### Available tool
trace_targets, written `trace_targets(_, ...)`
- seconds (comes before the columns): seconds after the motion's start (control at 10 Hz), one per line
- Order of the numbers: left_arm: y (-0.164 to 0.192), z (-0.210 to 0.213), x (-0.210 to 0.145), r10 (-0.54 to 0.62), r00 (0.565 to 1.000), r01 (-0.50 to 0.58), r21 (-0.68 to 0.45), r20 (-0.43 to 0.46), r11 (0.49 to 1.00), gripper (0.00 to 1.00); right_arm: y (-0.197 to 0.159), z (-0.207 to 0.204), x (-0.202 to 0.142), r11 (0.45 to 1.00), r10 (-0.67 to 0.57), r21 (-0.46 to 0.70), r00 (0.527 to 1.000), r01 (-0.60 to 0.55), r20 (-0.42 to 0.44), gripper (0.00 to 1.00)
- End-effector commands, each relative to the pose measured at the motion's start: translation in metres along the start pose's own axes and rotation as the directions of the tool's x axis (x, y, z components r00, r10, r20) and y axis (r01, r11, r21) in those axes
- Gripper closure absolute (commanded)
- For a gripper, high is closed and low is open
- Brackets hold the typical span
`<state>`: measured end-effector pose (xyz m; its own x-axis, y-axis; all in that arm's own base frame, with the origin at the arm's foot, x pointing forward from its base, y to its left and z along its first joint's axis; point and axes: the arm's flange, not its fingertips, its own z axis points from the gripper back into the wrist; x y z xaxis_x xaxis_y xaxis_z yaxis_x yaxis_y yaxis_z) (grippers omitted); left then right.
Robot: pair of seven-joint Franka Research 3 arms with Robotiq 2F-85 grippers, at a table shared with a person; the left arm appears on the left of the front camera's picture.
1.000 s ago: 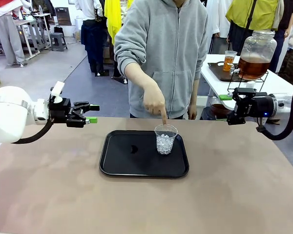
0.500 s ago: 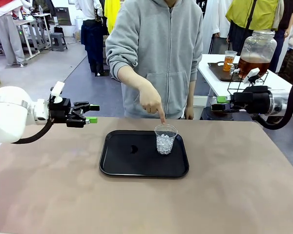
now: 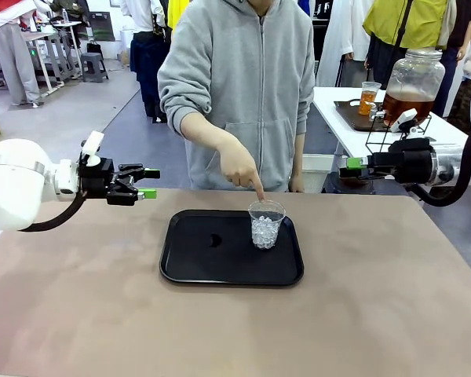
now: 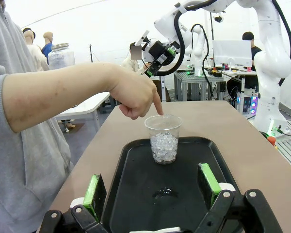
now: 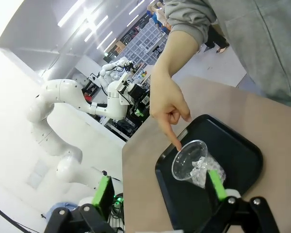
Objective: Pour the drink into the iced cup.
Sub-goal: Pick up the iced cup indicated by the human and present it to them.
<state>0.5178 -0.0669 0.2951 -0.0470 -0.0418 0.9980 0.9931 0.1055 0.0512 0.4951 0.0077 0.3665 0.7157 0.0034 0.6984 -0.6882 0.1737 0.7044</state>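
Both your left gripper (image 3: 149, 182) and right gripper (image 3: 352, 163) hang wide open and empty while a person's hand (image 3: 239, 169) points at the iced cup (image 3: 266, 224) on the tray (image 3: 196, 267), likely marking the target; the drink (image 3: 407, 108) sits in the jar (image 3: 414, 72) beyond.

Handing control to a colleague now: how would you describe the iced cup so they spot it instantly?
On the brown table sits a black tray; the cup stands near its far right corner. It is clear plastic, holds ice but no liquid, and the person's hand points at its rim.
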Motion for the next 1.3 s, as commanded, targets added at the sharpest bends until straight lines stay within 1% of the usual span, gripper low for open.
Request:
trace_targets(0.0, 0.000, -0.001, 0.001, 0.000, 1.000, 0.000, -0.003, 0.006, 1.000, 0.00, 0.000, 0.000, 0.000, 1.000, 0.001, -0.003, 1.000, -0.001, 0.001, 0.00)
trace_targets(0.1, 0.000, -0.001, 0.001, 0.000, 1.000, 0.000, -0.003, 0.006, 1.000, 0.00, 0.002, -0.006, 0.003, 0.993, 0.121, -0.016, 0.993, -0.121, 0.003, 0.00)
trace_targets(0.2, 0.000, -0.001, 0.001, 0.000, 1.000, 0.000, -0.003, 0.006, 1.000, 0.00, -0.003, -0.013, 0.001, 0.951, 0.309, 0.019, 0.951, -0.310, 0.023, 0.00)
trace_targets(0.3, 0.000, -0.001, 0.001, 0.000, 1.000, 0.000, -0.003, 0.006, 1.000, 0.00, -0.014, -0.020, -0.003, 0.886, 0.461, 0.026, 0.886, -0.463, 0.050, 0.00)
trace_targets(0.4, 0.000, -0.001, 0.001, 0.000, 1.000, 0.000, -0.003, 0.006, 1.000, 0.00, -0.020, -0.024, -0.006, 0.855, 0.516, 0.039, 0.856, -0.517, 0.046, 0.00)
trace_targets(0.5, 0.000, -0.001, 0.001, 0.000, 1.000, 0.000, -0.003, 0.006, 1.000, 0.00, -0.030, -0.030, -0.010, 0.805, 0.590, 0.051, 0.806, -0.591, 0.040, 0.00)
trace_targets(0.7, 0.000, -0.001, 0.001, 0.000, 1.000, 0.000, -0.003, 0.006, 1.000, 0.00, -0.047, -0.042, -0.019, 0.739, 0.667, 0.086, 0.744, -0.668, 0.036, 0.00)
trace_targets(0.8, 0.000, -0.001, 0.001, 0.000, 1.000, 0.000, -0.003, 0.006, 1.000, 0.00, -0.054, -0.048, -0.023, 0.708, 0.702, 0.057, 0.710, -0.704, 0.056, 0.00)
trace_targets(0.9, 0.000, -0.001, 0.001, 0.000, 1.000, 0.000, -0.003, 0.006, 1.000, 0.00, -0.061, -0.056, -0.026, 0.688, 0.722, 0.050, 0.690, -0.724, 0.055, 0.00)
trace_targets(1.0, 0.000, -0.001, 0.001, 0.000, 1.000, 0.000, -0.003, 0.006, 1.000, 0.00, -0.066, -0.061, -0.028, 0.690, 0.721, 0.052, 0.692, -0.722, 0.046, 0.00)
trace_targets(1.1, 0.000, -0.001, 0.001, 0.000, 1.000, 0.000, -0.003, 0.006, 1.000, 0.00, -0.068, -0.061, -0.029, 0.716, 0.696, 0.051, 0.717, -0.697, 0.037, 0.00)
trace_targets(1.2, 0.000, -0.001, 0.001, 0.000, 1.000, 0.000, -0.003, 0.006, 1.000, 0.00, -0.061, -0.051, -0.033, 0.710, 0.700, 0.073, 0.714, -0.700, 0.033, 0.00)
